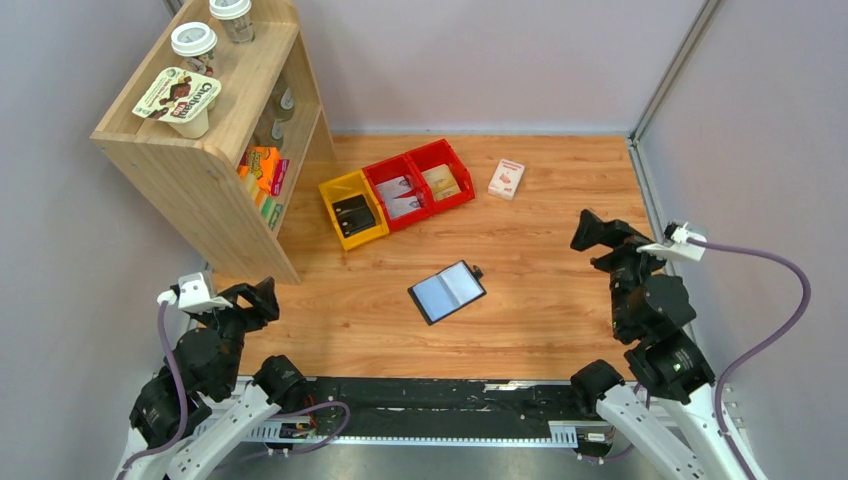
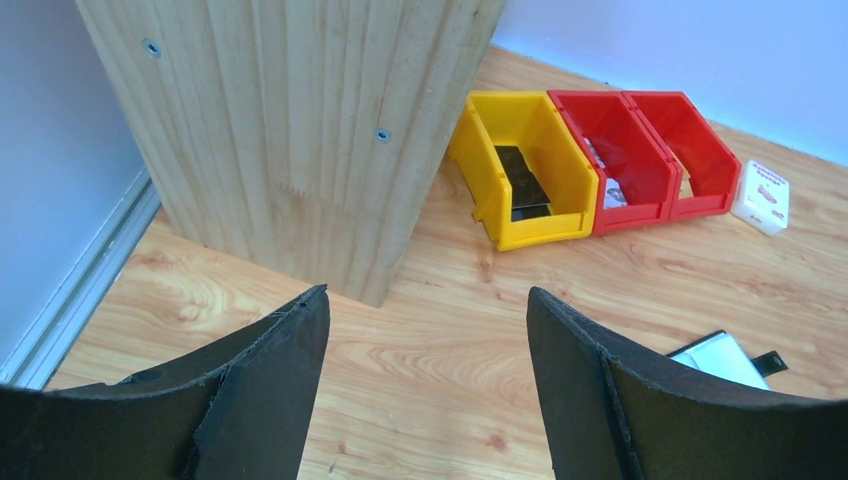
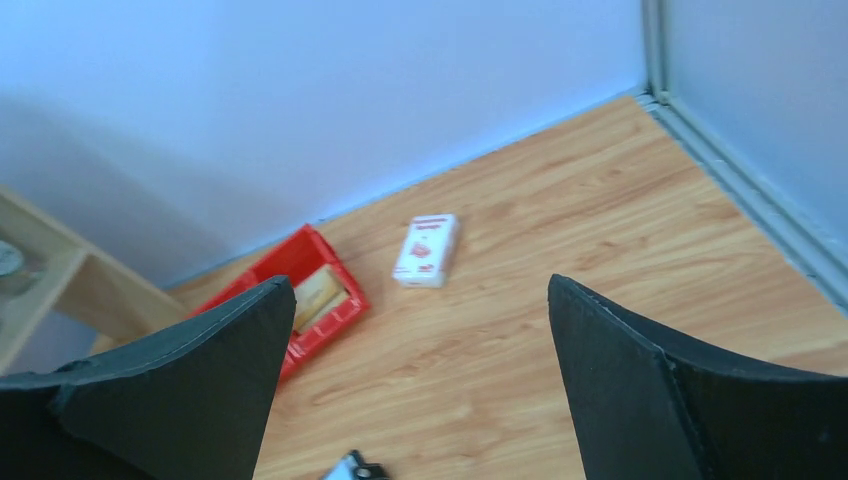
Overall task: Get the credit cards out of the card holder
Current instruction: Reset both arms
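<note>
Top external view: card holder (image 1: 447, 292) open on counter (image 1: 540, 300); white cards (image 1: 441, 181) in left red bin (image 1: 452, 160); left claw (image 2: 428, 300) and right claw (image 3: 420, 290) wide open, empty.

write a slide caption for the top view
Card holder lies open on the table, untouched; left gripper and right gripper both open at the sides; bins and shelf behind.

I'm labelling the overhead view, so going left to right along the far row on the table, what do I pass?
wooden shelf → yellow bin → first red bin → second red bin → white-and-red box
</note>
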You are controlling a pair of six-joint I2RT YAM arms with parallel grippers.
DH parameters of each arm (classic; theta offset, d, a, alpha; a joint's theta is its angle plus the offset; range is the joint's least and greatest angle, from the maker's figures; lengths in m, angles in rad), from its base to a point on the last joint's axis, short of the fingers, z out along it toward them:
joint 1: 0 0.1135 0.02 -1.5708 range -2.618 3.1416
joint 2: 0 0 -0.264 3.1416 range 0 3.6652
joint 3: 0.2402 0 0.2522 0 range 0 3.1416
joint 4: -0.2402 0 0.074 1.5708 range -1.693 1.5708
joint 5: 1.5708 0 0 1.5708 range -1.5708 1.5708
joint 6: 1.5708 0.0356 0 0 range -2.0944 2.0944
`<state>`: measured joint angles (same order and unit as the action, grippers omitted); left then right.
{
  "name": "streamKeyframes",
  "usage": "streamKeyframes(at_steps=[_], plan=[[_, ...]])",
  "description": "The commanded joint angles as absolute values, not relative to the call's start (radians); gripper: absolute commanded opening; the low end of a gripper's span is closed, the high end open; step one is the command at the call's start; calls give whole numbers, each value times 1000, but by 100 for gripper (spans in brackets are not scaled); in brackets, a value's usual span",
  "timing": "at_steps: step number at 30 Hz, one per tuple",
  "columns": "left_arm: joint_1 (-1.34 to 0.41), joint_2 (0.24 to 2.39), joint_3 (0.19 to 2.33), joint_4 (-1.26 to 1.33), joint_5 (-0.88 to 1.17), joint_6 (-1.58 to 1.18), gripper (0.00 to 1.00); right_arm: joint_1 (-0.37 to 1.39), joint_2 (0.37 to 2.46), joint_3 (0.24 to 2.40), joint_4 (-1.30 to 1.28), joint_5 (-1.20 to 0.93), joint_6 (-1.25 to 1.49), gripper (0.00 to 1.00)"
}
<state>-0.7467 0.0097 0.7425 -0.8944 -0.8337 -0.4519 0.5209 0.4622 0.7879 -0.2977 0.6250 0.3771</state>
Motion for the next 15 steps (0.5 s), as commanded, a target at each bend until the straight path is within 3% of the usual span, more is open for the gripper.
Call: streamKeyframes(at_steps=[1, 15], plan=[[-752, 9, 742, -900, -850, -453, 80, 523, 324, 683, -316, 755, 190, 100], [-752, 9, 746, -899, -838, -439, 80, 522, 158, 676, -460, 819, 123, 100]])
